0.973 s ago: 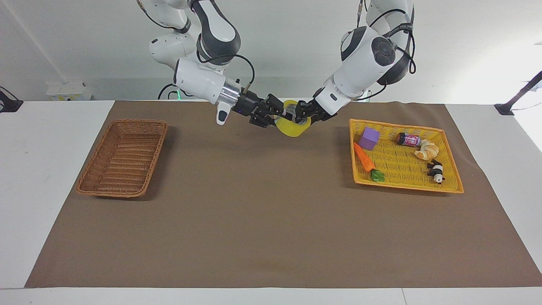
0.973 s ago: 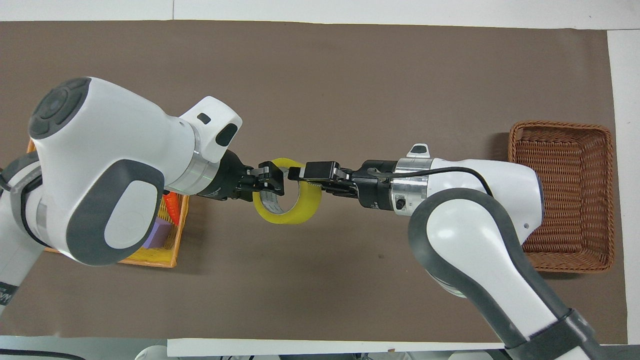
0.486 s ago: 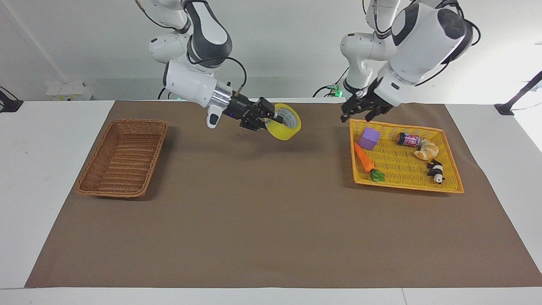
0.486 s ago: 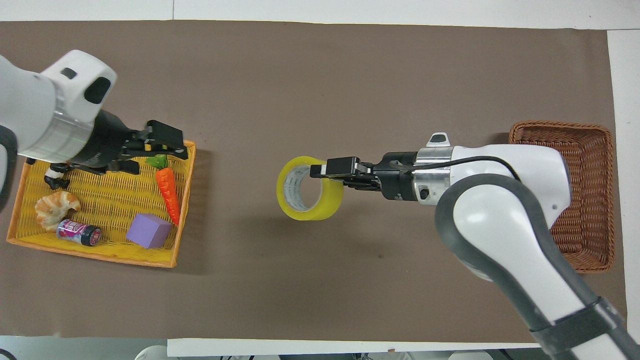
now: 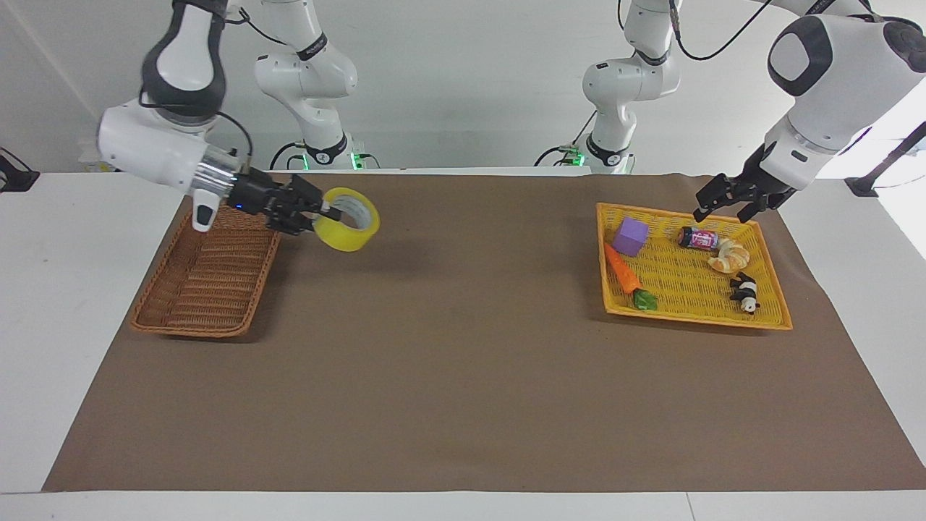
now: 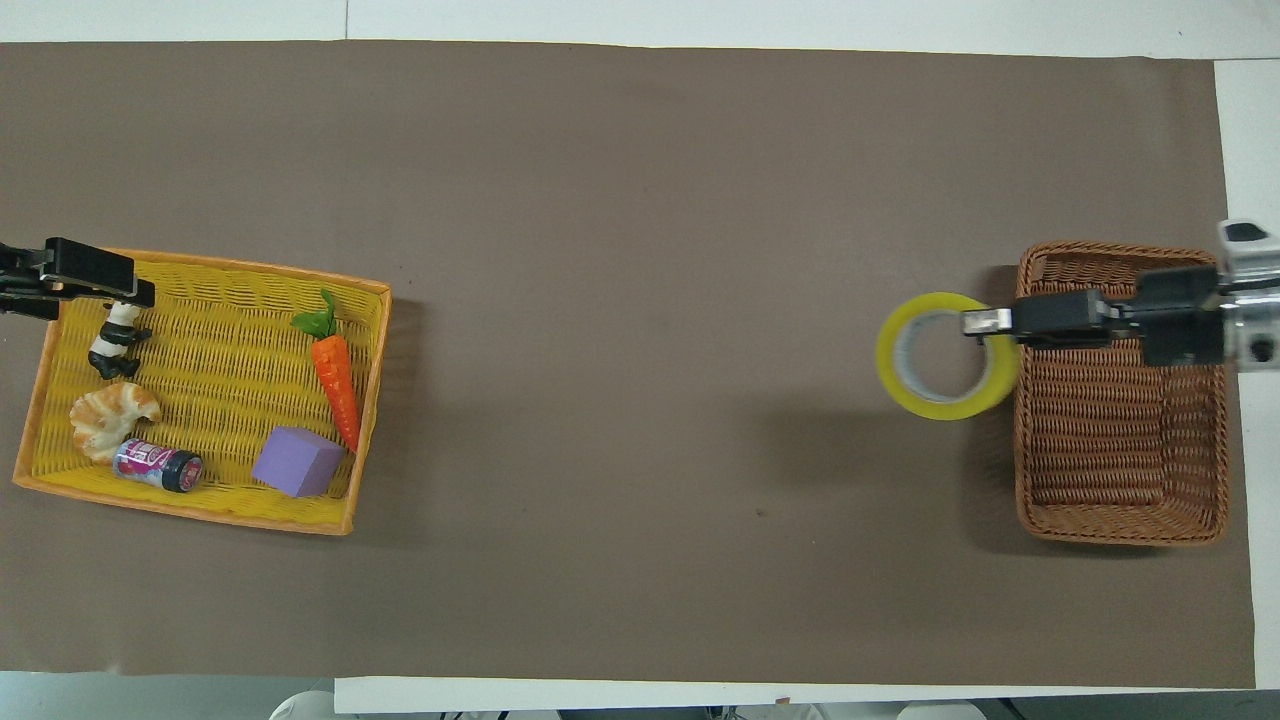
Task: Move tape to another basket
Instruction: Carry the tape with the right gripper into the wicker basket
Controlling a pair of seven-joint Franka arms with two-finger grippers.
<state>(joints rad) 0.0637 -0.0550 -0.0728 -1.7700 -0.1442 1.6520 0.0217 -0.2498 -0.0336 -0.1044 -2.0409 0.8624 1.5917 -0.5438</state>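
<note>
Having swung from mid-table, now hanging the tape (image 5: 348, 219) beside the basket (image 5: 206, 273), right gripper (image 5: 318, 211) pinching its stiff, light wall, left gripper (image 5: 729, 200) spread, waiting.

Surface (image 5: 463, 376): I see a brown mat covering it.
On it: basket (image 5: 206, 271), yellow tray (image 5: 691, 269), well apart.

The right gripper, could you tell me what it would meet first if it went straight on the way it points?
Apart from the yellow tape roll that the right gripper holds, probably the brown mat, some way further left.

left end effector (image 6: 70, 280) cut by overhead edge
</note>
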